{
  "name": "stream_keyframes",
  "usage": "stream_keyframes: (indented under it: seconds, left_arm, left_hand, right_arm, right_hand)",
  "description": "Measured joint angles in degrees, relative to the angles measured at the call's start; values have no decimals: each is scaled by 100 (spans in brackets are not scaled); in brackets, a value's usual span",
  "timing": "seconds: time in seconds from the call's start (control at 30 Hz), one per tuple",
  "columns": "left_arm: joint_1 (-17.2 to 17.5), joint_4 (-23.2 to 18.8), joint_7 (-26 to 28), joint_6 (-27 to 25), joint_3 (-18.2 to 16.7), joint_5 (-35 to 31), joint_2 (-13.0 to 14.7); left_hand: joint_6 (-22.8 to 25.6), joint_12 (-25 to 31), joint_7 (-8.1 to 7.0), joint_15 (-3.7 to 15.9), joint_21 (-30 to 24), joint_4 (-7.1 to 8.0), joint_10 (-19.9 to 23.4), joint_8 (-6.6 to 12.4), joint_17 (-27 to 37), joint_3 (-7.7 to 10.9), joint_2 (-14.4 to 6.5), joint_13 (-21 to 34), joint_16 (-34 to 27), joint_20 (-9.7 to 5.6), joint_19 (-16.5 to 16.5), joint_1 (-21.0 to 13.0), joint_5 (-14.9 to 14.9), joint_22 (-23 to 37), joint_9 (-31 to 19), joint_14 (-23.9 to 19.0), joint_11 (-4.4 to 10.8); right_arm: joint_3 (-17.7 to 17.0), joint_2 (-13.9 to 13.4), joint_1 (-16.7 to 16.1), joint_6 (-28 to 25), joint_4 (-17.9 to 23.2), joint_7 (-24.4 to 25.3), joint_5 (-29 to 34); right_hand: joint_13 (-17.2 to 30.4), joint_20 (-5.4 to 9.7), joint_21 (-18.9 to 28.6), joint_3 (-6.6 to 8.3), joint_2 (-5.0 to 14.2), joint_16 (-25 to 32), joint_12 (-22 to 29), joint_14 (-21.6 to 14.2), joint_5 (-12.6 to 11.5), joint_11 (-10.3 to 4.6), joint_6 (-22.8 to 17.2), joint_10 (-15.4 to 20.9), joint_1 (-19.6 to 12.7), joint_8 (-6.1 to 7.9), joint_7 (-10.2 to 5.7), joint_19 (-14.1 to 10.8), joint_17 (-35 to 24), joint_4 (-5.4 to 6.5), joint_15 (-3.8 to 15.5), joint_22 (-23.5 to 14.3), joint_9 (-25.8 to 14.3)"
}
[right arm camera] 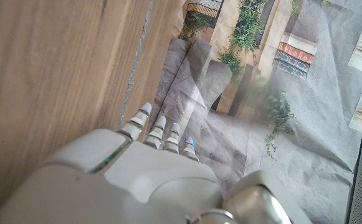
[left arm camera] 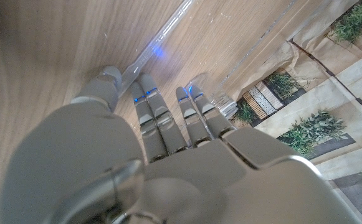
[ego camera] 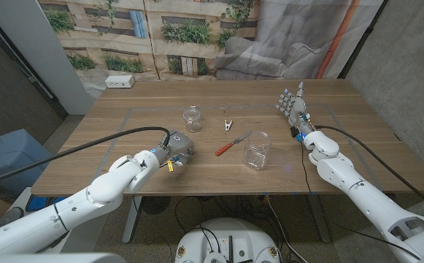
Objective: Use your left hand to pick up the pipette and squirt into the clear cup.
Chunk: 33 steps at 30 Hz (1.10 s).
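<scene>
Head view first: my left hand (ego camera: 176,151) sits low over the wooden table (ego camera: 357,124), near the front edge and left of centre, with nothing in it that I can make out. From the left wrist view the fingers (left arm camera: 149,115) reach forward side by side, close together, tips near the tabletop; I cannot tell whether they touch the wood. A small knife, with a red handle, lies on the table well to the right of that hand, slanting toward the clear cup (ego camera: 257,150), its far end just beside the cup. The cup stands upright near the table's middle. A small glass jar (ego camera: 192,117) stands farther back, above my left hand, and a small metal clip (ego camera: 228,125) lies between the jar and the cup. My right hand (ego camera: 293,106) is raised at the right side, fingers (right arm camera: 157,130) straight and slightly apart, holding nothing. A white power strip (ego camera: 120,81) rests on the far left corner.
</scene>
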<state>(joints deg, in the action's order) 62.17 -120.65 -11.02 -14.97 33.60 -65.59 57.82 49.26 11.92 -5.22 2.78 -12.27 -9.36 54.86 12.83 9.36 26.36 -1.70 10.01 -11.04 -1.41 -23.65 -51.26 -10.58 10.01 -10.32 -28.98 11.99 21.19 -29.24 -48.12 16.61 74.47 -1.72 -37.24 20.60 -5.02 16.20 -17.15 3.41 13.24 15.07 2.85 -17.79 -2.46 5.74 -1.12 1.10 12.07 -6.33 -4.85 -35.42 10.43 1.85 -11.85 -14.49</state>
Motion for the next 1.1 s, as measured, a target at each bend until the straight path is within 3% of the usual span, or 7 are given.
stream_keyframes:
  seconds: [0.37, 1.1]
  left_arm:
    - [-41, 41, 32, -5, 65, -50, -67]
    - [-38, 78, 41, -38, 133, -107, -102]
  left_hand:
    - [318, 0, -30, 0, -24, -23, 183, -26, 0, -24, -76, 0, 0, -24, -125, -76, 0, 0, 29, -143, 38]
    - [737, 40, 84, 30, -23, -85, 636, 25, 12, -57, -181, 29, 6, -63, -286, -182, 0, -1, -29, -340, 22]
  right_arm:
    - [0, 0, -2, 0, 2, 0, 0]
    - [0, 2, -1, 1, 2, -1, 1]
  right_hand:
    - [0, 0, 0, 0, 0, 0, 0, 0, 0, 0, 0, 0, 0, 0, 0, 0, 0, 0, 0, 0, 0]
    - [0, 0, 0, 0, 0, 0, 0, 0, 0, 0, 0, 0, 0, 0, 0, 0, 0, 0, 0, 0, 0]
